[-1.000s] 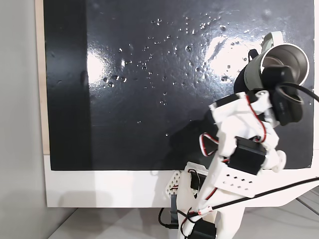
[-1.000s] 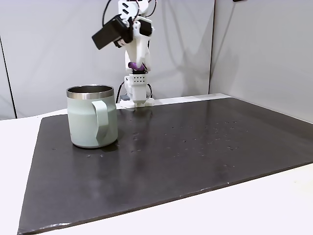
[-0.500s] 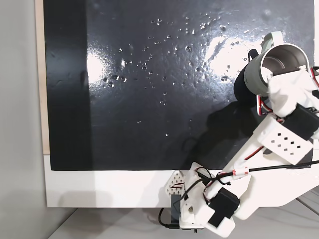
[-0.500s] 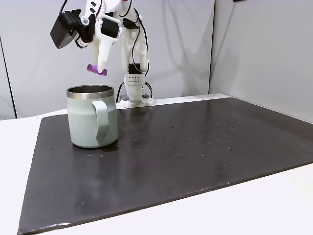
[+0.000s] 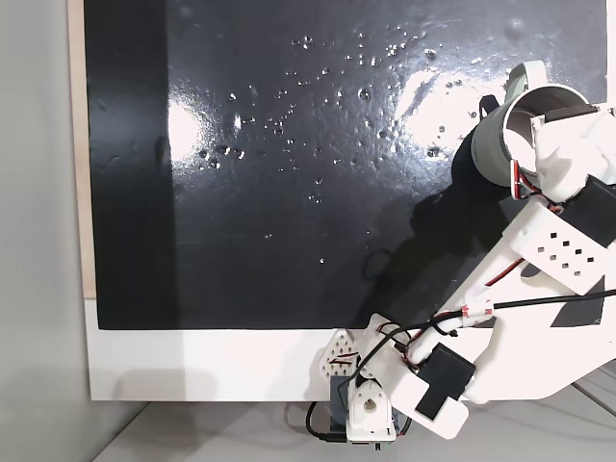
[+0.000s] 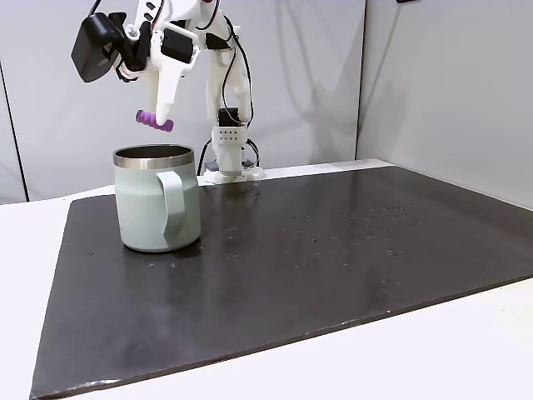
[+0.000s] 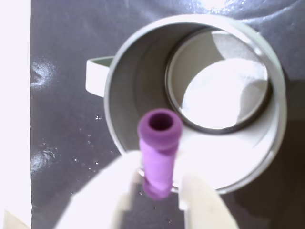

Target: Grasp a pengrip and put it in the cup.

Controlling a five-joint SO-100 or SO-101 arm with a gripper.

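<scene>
The pengrip (image 7: 158, 152) is a small purple rubber tube, and my gripper (image 7: 159, 183) is opening around it; its open end sticks out past the white fingertips. In a fixed view the pengrip (image 6: 155, 122) hangs a short way above the rim of the cup (image 6: 156, 198), a pale grey-green mug with its handle toward the camera. The wrist view looks straight down into the cup (image 7: 143, 71) and its shiny steel inside. In a fixed view from above, the arm covers part of the cup (image 5: 500, 135) at the right edge of the mat.
A large black mat (image 6: 333, 258) covers the white table (image 6: 433, 350). The arm's base (image 6: 229, 154) stands behind the mat. Small water-like specks dot the mat (image 5: 289, 144). Grey walls rise close behind the table.
The arm has swung from near its base out over the cup, carrying the pengrip. In the last half second the pengrip moved slightly left, above the cup's opening.
</scene>
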